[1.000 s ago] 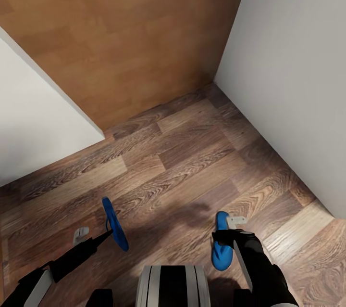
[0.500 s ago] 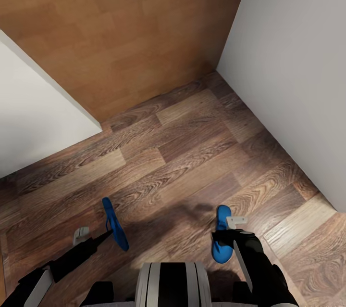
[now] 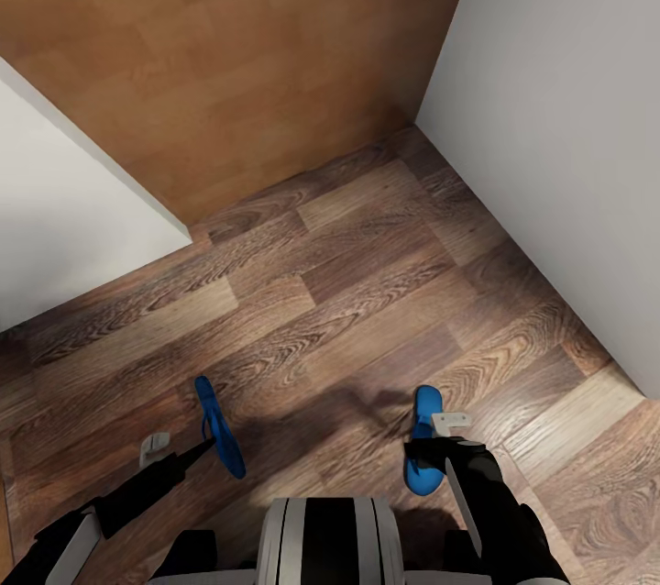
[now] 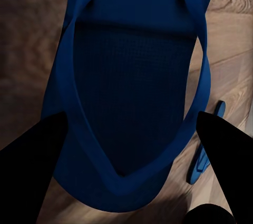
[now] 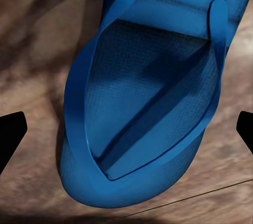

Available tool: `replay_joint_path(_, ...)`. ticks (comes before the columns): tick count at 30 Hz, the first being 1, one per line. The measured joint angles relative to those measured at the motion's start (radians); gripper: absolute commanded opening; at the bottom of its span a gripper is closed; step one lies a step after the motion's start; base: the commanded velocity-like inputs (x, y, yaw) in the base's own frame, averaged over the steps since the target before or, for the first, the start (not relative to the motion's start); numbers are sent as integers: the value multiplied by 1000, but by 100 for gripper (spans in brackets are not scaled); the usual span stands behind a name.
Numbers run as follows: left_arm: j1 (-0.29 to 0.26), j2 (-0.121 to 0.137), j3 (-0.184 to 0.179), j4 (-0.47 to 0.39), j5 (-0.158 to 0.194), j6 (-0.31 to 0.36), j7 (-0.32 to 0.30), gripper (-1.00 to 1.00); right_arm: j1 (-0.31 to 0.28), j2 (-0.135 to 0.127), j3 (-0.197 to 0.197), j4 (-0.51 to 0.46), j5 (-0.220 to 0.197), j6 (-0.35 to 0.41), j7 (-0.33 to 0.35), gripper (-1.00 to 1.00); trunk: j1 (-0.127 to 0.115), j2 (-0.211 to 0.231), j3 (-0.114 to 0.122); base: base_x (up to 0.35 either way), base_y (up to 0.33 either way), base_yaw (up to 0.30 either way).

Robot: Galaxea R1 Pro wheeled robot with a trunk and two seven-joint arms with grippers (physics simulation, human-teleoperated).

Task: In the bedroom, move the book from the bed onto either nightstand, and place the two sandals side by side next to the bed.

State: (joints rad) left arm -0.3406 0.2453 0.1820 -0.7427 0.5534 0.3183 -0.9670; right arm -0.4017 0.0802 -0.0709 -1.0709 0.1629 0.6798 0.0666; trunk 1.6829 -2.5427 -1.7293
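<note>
- Head view: your left tool (image 3: 183,449) sits low at the left, with one blue sandal (image 3: 218,426) at its dark fingertip, held edge-on above the wood-plank floor (image 3: 348,292).
- Your right tool (image 3: 438,438) is low at the right, with the second sandal (image 3: 423,453) at its tip, just in front of the dark wrist.
- The two sandals are well apart, one on each side of your trunk (image 3: 325,541).
- Left wrist view: the left-hand sandal (image 4: 132,92) lies between the two dark fingers (image 4: 31,166), toe strap pointing toward the camera. The fingers press at its edges, so log the left tool as clamped on that sandal.
- The other sandal (image 4: 205,147) shows small and thin in the same view, beyond the right-hand finger, over the floor.
- Right wrist view: the sandal (image 5: 153,87) lies between two dark fingertips (image 5: 10,134) at the frame edges, with a gap on each side. You can tell from this that the right tool is not pinching it but standing apart.
- Surroundings in the head view: a white wall (image 3: 568,154) on the right, a white panel (image 3: 64,218) on the left, and a lighter orange-brown wooden surface (image 3: 229,44) between them, beyond the floor.
</note>
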Motion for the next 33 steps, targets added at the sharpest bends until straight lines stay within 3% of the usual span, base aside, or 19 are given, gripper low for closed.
replay_joint_path(21, -1, 2, 1, 0, 4, 4, -11, -100, 0, -1, -2, -6, -1, 1, -1, 100, 0, 0, 0, 0, 0, 0)
replay_joint_path(28, 0, 3, 8, -9, 5, 101, -170, -100, 0, -1, -2, -6, -1, 2, -1, 100, 0, 0, 0, 0, 0, 0)
replay_joint_path(33, -1, 4, 10, -71, 9, 124, -198, -100, 0, -1, -2, -6, -1, 2, -1, 100, 0, 0, 0, 0, 0, 0)
